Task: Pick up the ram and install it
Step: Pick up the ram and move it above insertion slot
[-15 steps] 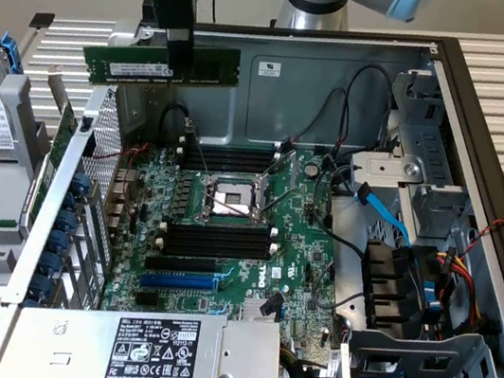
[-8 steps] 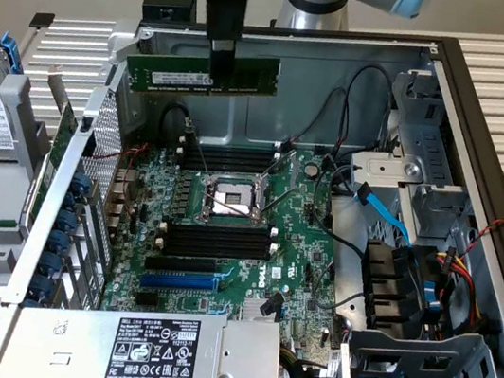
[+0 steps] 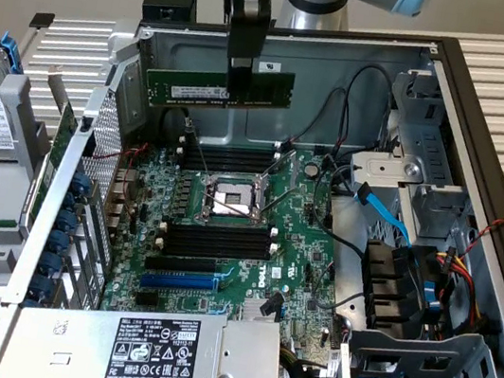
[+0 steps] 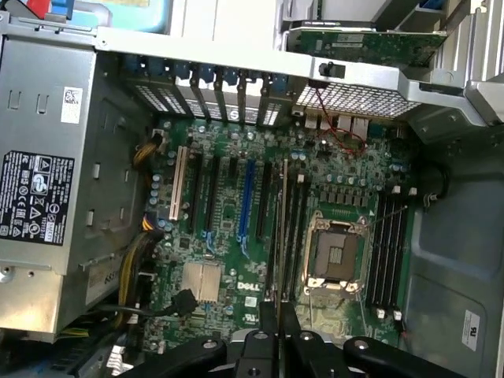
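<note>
grip: gripper (image 3: pixel 237 81) jaws pinching the ram (image 3: pixel 191 88) at its upper edge | ram: level between the jaws, in the air | well beneath jaws: motherboard (image 3: pixel 310 246), black slots (image 3: pixel 221 242) look empty | progress: pick-up done, seating not yet

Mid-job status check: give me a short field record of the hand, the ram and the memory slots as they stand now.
hand: the hand is shut on the ram, gripping near its middle
ram: the ram is held in the air over the open case, long edge level
seating: not in any slot
memory slots: the black memory slots lie on both sides of the CPU socket and appear empty
alignment: in the wrist view the ram shows edge-on, running parallel to the slots
</note>
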Controlling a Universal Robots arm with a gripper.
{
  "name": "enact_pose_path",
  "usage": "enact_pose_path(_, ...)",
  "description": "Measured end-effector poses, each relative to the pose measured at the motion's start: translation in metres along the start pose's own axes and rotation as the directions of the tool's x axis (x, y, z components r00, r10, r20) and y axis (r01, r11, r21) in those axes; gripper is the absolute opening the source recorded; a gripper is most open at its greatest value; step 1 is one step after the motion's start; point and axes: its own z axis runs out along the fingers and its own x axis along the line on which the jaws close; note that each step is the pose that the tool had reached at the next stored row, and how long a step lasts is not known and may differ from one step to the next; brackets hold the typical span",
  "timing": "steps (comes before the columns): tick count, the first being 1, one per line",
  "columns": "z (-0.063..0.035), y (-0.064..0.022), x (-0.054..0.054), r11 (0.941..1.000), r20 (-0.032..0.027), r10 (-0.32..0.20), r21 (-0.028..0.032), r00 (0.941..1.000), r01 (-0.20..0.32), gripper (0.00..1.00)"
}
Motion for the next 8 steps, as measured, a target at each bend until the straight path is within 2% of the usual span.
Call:
enact_pose_path(4, 0.0043, -0.0025, -0.0023, 1.0, 0.0073, 0.002, -0.0069, 1.0, -0.002, 0.13)
enact_pose_path(8, 0.0105, -0.0056, -0.0065, 0.9999, 0.0088, 0.004, -0.0139, 1.0, -0.004, 0.13)
